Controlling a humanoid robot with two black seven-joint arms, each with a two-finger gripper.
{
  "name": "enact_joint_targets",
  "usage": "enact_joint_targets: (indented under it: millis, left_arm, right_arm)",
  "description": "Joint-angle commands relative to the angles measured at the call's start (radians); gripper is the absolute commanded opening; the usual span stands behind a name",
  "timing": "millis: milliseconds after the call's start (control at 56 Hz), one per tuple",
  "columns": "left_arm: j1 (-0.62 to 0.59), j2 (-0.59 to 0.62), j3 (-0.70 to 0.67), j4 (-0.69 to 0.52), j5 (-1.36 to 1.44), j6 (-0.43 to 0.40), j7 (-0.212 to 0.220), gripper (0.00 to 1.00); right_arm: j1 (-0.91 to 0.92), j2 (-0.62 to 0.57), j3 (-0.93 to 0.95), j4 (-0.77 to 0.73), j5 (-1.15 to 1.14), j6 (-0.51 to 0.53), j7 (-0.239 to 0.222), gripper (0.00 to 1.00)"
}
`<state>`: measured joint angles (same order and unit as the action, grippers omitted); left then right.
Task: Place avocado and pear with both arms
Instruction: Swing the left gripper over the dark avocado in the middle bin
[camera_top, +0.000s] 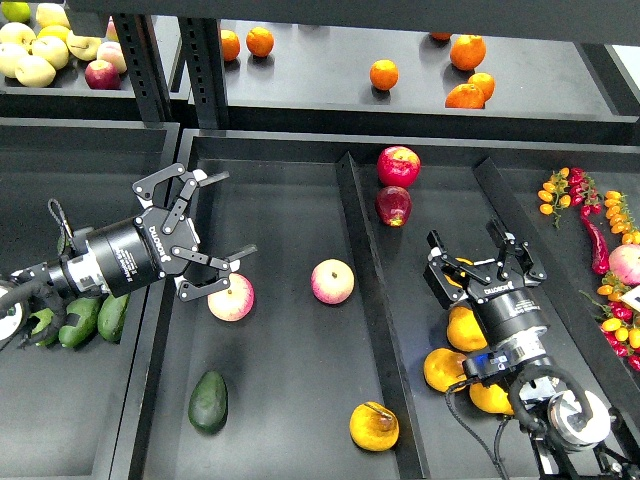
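Both claws hang open and empty above the bins, left claw (212, 228) well behind the avocado (208, 401).

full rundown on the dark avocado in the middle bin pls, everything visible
The avocado is a dull, very dark green, egg-shaped fruit with a matte, slightly rough-looking skin and no visible damage. It lies on its side on the black floor of the middle bin, near the front left corner, long axis roughly front to back, narrower end pointing away from the camera. Nothing touches it. The left end effector is open up and behind it, clear of it; the pear lies to its right, apart.
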<state>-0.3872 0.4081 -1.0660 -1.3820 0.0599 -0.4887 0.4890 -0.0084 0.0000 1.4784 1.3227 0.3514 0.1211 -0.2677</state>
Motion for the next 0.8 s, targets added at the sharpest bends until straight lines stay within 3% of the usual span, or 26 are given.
enact_joint_targets:
  millis: [0,250,500,786]
  left_arm:
    - [-0.099,0.081,0.125,0.003,0.049,0.000,0.000,1.00]
    - [-0.306,0.184,0.455,0.001,0.176,0.000,0.000,0.99]
    - [-0.432,0.198,0.682,0.008,0.357,0.000,0.000,1.00]
    - [-0.633,0.216,1.040,0.020,0.526,0.000,0.000,1.00]
  right_arm:
    - [0.034,0.000,0.011,0.000,0.000,-0.047,0.001,1.00]
    - [0.090,0.000,0.013,-0.017,-0.006,-0.115,0.001,1.00]
    - [0.131,0.000,0.020,-0.036,-0.011,-0.169,0.001,1.00]
    - [0.128,0.000,0.019,-0.040,-0.011,-0.172,0.001,1.00]
